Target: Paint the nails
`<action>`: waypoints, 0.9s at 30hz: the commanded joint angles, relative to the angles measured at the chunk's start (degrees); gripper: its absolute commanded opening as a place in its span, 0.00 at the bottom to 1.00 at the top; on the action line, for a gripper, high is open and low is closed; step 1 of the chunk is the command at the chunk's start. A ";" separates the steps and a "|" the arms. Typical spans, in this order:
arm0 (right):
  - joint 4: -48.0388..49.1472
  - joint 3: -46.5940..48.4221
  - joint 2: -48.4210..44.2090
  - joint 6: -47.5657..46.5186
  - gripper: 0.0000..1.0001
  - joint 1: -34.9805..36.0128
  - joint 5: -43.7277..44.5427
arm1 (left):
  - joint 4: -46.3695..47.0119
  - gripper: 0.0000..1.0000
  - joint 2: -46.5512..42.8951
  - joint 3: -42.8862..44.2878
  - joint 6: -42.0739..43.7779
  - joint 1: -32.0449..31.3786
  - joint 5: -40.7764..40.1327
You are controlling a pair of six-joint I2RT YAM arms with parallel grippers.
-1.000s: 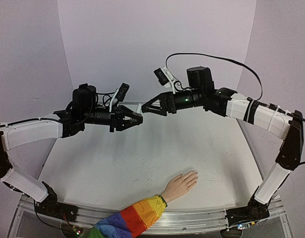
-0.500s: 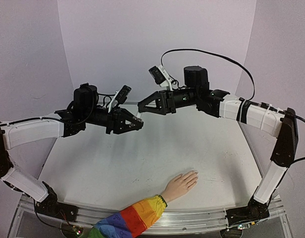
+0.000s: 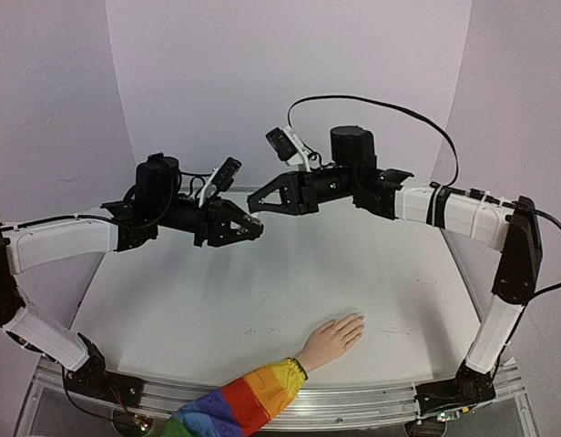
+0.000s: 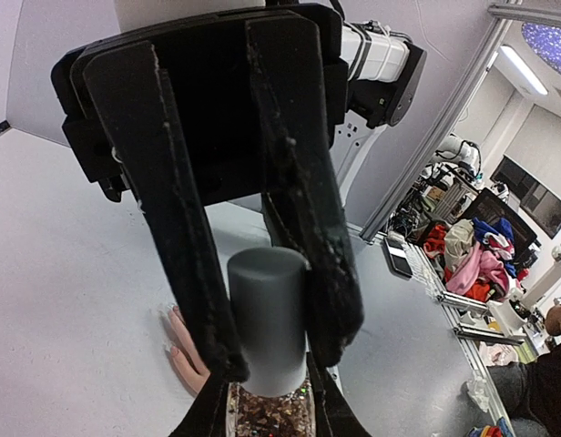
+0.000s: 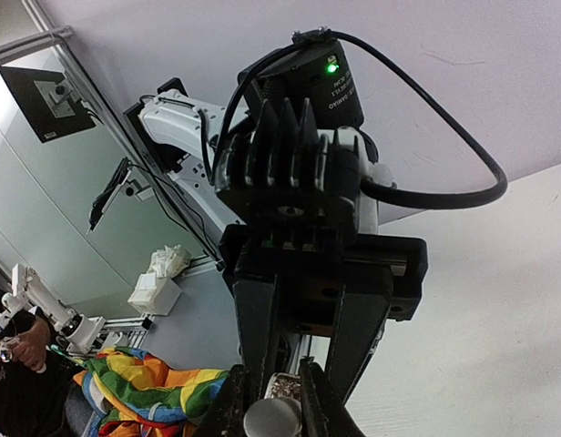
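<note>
A flesh-coloured hand [image 3: 333, 339] in a rainbow-striped sleeve [image 3: 235, 405] lies palm down near the table's front edge, its pale nails [image 3: 357, 320] pointing right. High above the table my left gripper [image 3: 256, 230] is shut on a small glitter polish bottle [image 4: 270, 417]. My right gripper [image 3: 252, 208] meets it from the right. Its black fingers [image 4: 299, 228] are pressed against both sides of the bottle's grey cap [image 4: 267, 319]. Seen from the right wrist, that cap [image 5: 271, 421] sits between my right gripper [image 5: 273, 378] fingers. The hand's nails [image 4: 174, 350] show far below the bottle.
The white table [image 3: 217, 300] spreads below both raised arms. A black cable [image 3: 390, 107] loops over the right arm. Pale lavender walls [image 3: 290, 73] close the back and sides. Past the table's right edge the left wrist view shows shelving and clutter [image 4: 472, 255].
My right gripper has moved left and slightly down to the left gripper and closed its fingers on the bottle's cap. The left arm and the hand have stayed put.
</note>
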 commanded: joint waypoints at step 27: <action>-15.32 8.77 8.53 13.54 0.00 15.40 65.69 | 16.95 0.00 3.11 9.74 25.41 -7.83 -56.62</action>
